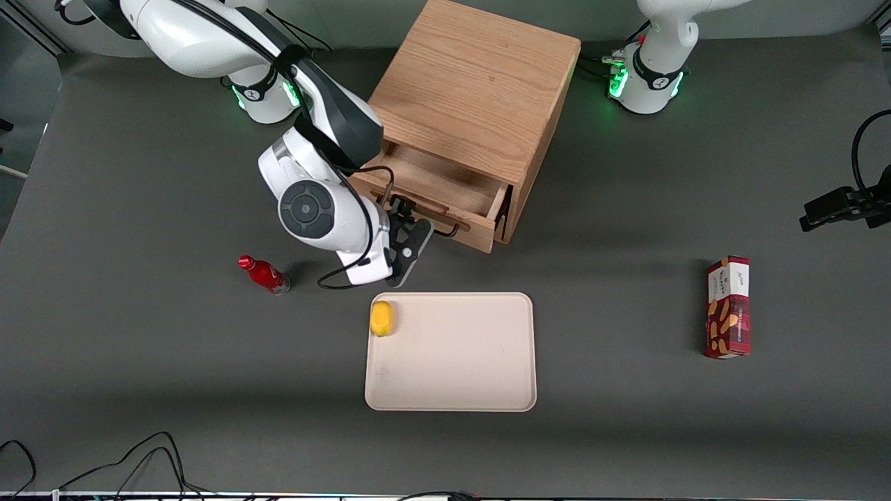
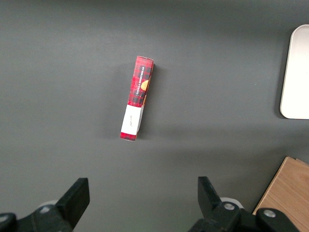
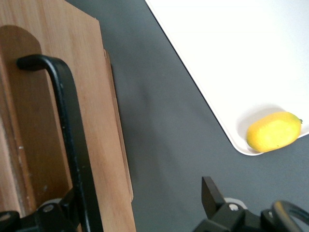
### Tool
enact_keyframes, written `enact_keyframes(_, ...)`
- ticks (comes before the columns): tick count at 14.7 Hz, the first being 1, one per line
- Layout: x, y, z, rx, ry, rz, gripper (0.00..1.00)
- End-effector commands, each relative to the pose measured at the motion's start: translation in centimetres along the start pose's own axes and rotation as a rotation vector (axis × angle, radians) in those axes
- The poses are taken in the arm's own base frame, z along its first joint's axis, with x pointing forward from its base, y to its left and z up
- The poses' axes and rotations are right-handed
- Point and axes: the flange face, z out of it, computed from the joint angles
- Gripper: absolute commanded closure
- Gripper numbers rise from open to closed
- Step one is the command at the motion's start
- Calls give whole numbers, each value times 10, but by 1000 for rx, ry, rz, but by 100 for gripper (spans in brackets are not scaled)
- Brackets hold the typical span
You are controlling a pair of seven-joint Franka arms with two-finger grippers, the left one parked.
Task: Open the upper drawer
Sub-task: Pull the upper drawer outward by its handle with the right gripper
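The oak cabinet (image 1: 473, 83) stands at the middle of the table, farther from the front camera than the tray. Its upper drawer (image 1: 445, 182) is pulled partly out and its shallow inside shows empty. The lower drawer is hidden under it. The black wire handle (image 1: 451, 228) sits on the drawer front and also shows in the right wrist view (image 3: 72, 140). My right gripper (image 1: 415, 223) is at the handle's end toward the working arm's side. In the wrist view the gripper (image 3: 140, 208) is open, with the handle between its fingers and one finger (image 3: 60, 212) against it.
A beige tray (image 1: 452, 390) lies nearer the front camera than the cabinet, with a lemon (image 1: 381, 318) in its corner, both also in the wrist view: tray (image 3: 251, 58), lemon (image 3: 273, 131). A red bottle (image 1: 264, 274) lies beside the gripper. A red snack box (image 1: 728, 306) lies toward the parked arm's end.
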Motion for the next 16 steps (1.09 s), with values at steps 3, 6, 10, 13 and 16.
enact_keyframes(3, 1, 18, -13, 3, -2, -4, 0)
enact_keyframes(6, 4, 22, -10, 3, 0, 2, 0)
enact_keyframes(10, 10, 35, -10, 0, 16, 13, 0)
enact_keyframes(13, 13, 42, -12, -2, 27, 19, 0)
enact_keyframes(16, 13, 51, -14, -4, 38, 30, 0)
